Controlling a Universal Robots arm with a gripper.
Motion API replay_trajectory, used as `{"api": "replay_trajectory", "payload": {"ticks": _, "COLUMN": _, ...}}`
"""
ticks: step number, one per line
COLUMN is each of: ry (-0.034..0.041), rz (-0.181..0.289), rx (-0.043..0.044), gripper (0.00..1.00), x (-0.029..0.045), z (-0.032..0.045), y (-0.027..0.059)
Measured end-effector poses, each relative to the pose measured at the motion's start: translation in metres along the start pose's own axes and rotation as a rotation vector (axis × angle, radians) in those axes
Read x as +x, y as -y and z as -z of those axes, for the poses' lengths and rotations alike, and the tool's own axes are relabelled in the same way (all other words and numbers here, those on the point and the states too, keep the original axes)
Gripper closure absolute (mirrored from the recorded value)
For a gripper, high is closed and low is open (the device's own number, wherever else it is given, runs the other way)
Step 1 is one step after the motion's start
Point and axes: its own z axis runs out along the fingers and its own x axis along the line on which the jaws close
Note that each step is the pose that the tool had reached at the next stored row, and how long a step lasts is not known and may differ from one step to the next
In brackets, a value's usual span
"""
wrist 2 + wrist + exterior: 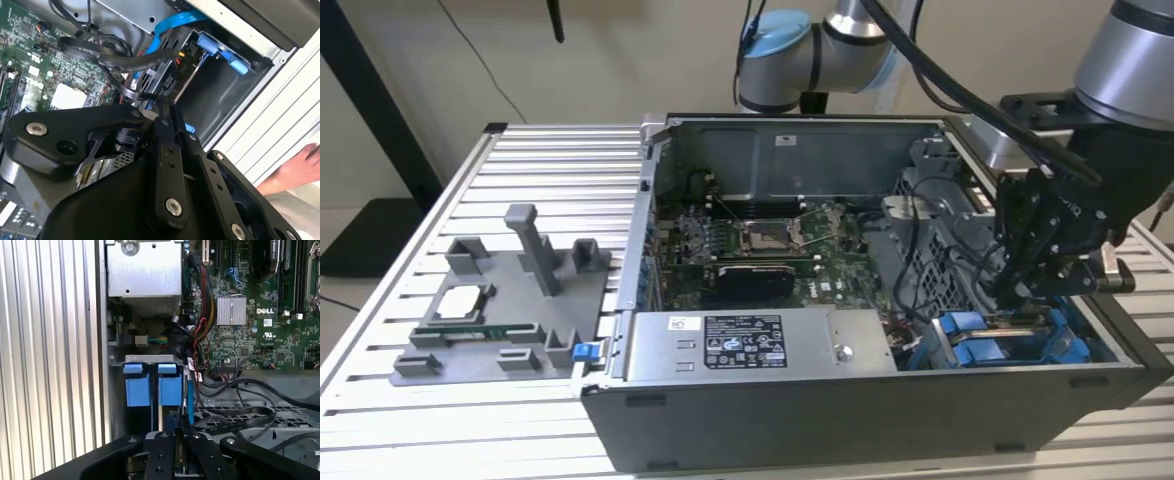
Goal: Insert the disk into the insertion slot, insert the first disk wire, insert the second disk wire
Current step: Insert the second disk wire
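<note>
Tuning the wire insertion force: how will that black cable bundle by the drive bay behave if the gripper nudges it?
Probably floppy: the black cables sag in loose loops over the perforated cage. Likely light, so they would swing aside, not resist. They might spring back, since the loops look anchored near the motherboard. The gripper hangs just above the blue carrier tabs.

Blue-framed disk (162, 390) on edge inside the grey insertion slot (150, 359)

Evenly and softly lit from overhead, without hard shadows. Dim inside the open grey metal computer case (881, 400), darkest in the drive bay corner. Mild glare on the ribbed aluminium table top (400, 420) and on the silver heatsink (231, 310). Black gripper body (165, 200) close and soft-focused in both wrist views.
</note>
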Motion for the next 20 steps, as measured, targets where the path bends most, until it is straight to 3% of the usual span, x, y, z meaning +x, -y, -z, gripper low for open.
{"api": "replay_trajectory", "payload": {"ticks": 4, "ry": 0.0017, "rz": 0.001, "rx": 0.0023, "gripper": 1.0, "x": -0.0001, "z": -0.0032, "y": 0.0005}}
{"api": "replay_trajectory", "payload": {"ticks": 13, "ry": 0.0027, "rz": 0.012, "rx": 0.0256, "gripper": 1.0, "x": -0.0002, "z": -0.0104, "y": 0.0009}}
{"api": "replay_trajectory", "payload": {"ticks": 20, "ry": 0.0067, "rz": 0.019, "rx": 0.0347, "gripper": 1.0, "x": -0.0003, "z": -0.0117, "y": 0.0014}}
